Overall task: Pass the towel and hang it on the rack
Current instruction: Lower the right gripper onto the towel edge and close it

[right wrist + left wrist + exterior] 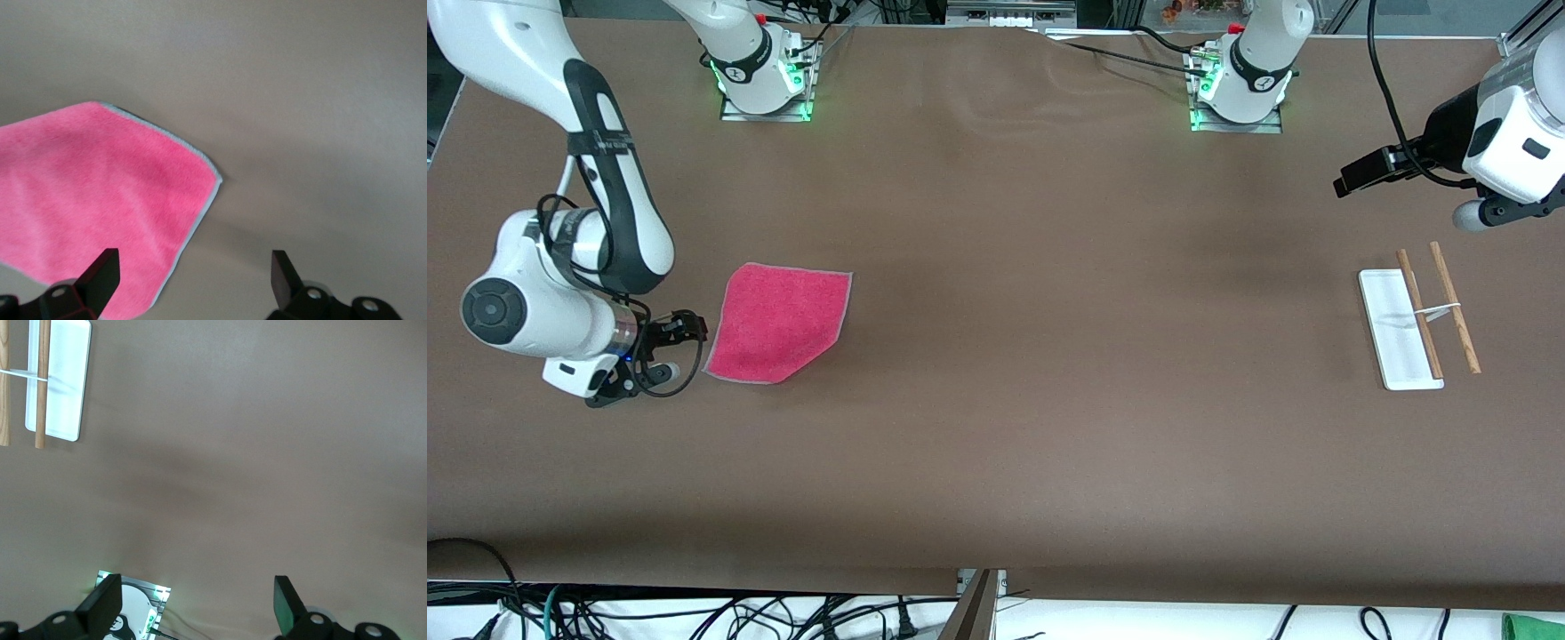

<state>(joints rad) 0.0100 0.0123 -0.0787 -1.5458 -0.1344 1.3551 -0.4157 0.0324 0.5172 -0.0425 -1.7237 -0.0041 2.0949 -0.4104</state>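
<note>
Two grippers wide open, nothing held. Right gripper (660, 354) low beside towel (779, 322), lying flat, pink face up, at right arm's end of surface (1049, 356), well apart from rack (1416, 322); hence the pass. Left gripper (1494, 213) waiting above surface near rack, likely to receive.

Pink-red towel (778, 322) flat near right arm's end, white-based two-rod rack (1414, 320) near left arm's end

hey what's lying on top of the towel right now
Nothing lies on the towel; its pink face is bare and flat on the table. Its underside and the patch of table beneath it are covered, so they cannot be seen.
</note>
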